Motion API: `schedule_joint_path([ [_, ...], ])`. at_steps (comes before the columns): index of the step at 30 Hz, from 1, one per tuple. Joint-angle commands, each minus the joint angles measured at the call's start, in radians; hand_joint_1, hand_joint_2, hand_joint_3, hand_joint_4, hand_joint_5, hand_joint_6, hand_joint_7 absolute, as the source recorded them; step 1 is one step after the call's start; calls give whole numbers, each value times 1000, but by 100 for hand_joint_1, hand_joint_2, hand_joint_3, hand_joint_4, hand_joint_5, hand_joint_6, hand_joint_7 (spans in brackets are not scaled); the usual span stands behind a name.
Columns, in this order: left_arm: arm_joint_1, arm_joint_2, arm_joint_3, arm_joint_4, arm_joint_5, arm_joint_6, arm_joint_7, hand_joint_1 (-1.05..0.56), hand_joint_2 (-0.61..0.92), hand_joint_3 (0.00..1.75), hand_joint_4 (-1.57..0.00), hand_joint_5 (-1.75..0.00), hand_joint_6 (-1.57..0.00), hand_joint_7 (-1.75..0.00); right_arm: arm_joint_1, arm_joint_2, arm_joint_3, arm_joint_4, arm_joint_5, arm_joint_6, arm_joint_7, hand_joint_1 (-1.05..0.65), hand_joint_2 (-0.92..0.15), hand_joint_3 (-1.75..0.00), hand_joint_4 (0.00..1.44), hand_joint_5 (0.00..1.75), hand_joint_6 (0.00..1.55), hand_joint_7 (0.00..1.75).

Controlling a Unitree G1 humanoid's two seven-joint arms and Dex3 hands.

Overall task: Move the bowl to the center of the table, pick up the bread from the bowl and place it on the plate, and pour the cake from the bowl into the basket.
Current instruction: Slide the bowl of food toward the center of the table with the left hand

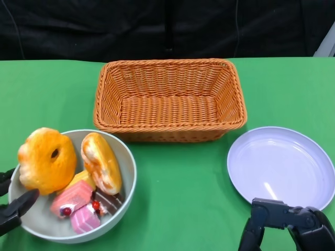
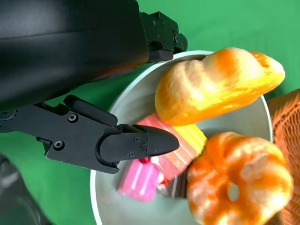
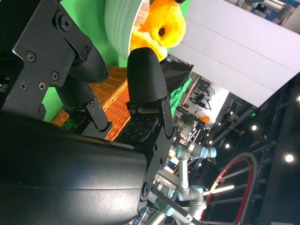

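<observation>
The pale bowl (image 1: 131,175) sits at the table's front left. It holds a ring-shaped orange bread (image 1: 47,159), a longer bread (image 1: 102,162) and several cake pieces (image 1: 76,201). My left hand (image 1: 13,206) is at the bowl's left rim and holds nothing. In the left wrist view one finger (image 2: 136,145) reaches over the rim (image 2: 96,197) towards the pink cake (image 2: 140,180), while the others stay outside. My right hand (image 1: 288,225) hangs closed near the front edge of the white plate (image 1: 282,162).
A woven orange basket (image 1: 167,65) stands at the back centre, a short way behind the bowl and the plate. Green cloth (image 1: 178,198) covers the table between bowl and plate. A dark backdrop runs behind the table.
</observation>
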Motion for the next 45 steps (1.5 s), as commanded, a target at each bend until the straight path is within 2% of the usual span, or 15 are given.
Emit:
schedule_joint_path([
  [1,-30,-10,-4,-9,-77,103,-39,-61,92,46,-1,-4,0,0,11,-8,9,-30,-19,-19,5,11,-8,-175,100,169,95,145],
  [4,-58,-13,-7,-24,-138,198,-38,-64,92,46,0,-1,0,0,9,-5,9,-31,-17,-20,4,11,-8,-175,99,169,95,145],
  [10,-73,-23,-56,-61,-161,240,-44,-65,92,48,-1,-1,0,0,6,-5,6,-41,-23,-26,1,9,-7,-175,99,168,94,145],
  [13,-75,-18,-102,-73,-154,224,-62,-66,92,52,0,0,0,0,0,-6,2,-77,-30,-5,8,4,-7,-172,91,157,83,130],
  [18,-80,-15,-147,-106,-152,234,-56,-68,92,52,-1,-1,0,0,-10,-17,-8,-157,-92,95,39,-8,-25,-137,60,132,53,103],
  [20,-79,-19,-158,-118,-151,231,-50,-68,92,52,-1,-1,0,0,-23,-26,-8,-174,-105,128,50,-9,-28,-131,56,129,49,100],
  [21,-78,-23,-164,-124,-150,227,-47,-70,92,49,-4,-2,-1,0,-33,-30,-8,-179,-112,141,56,-15,-38,-107,40,128,36,95],
  [22,-78,-25,-169,-128,-149,224,-45,-71,92,47,-4,-2,-1,-1,-40,-34,-7,-183,-117,151,59,-18,-43,-96,35,128,31,94],
  [25,-75,-31,-179,-140,-144,219,-37,-71,92,45,-8,-4,-2,-1,-54,-42,-7,-193,-132,181,70,-26,-58,-67,23,128,23,91],
  [26,-77,-36,-193,-159,-141,230,-29,-71,92,45,-8,-5,-2,-1,-81,-47,-5,-207,-160,233,95,-27,-60,-63,22,128,22,91],
  [27,-78,-40,-204,-174,-140,239,-24,-72,92,44,-11,-6,-3,-1,-100,-50,-3,-218,-182,272,114,-36,-71,-40,14,123,16,86],
  [28,-79,-42,-211,-184,-139,245,-20,-72,92,44,-12,-7,-4,-2,-113,-52,-1,-227,-197,302,127,-40,-78,-26,11,122,14,84],
  [30,-80,-52,-232,-209,-137,258,-8,-72,92,44,-11,-6,-4,-1,-151,-47,16,-245,-238,386,168,-46,-85,-12,5,119,9,81],
  [37,-80,-80,-269,-243,-143,272,-6,-68,92,45,-8,-5,-4,-1,-265,-17,94,-178,-405,519,166,-50,-91,-2,2,110,8,73],
  [45,-83,-86,-318,-262,-127,268,-20,-60,92,38,-6,-4,-4,-1,-376,14,138,-2,-531,547,22,-53,-92,-1,2,97,17,54],
])
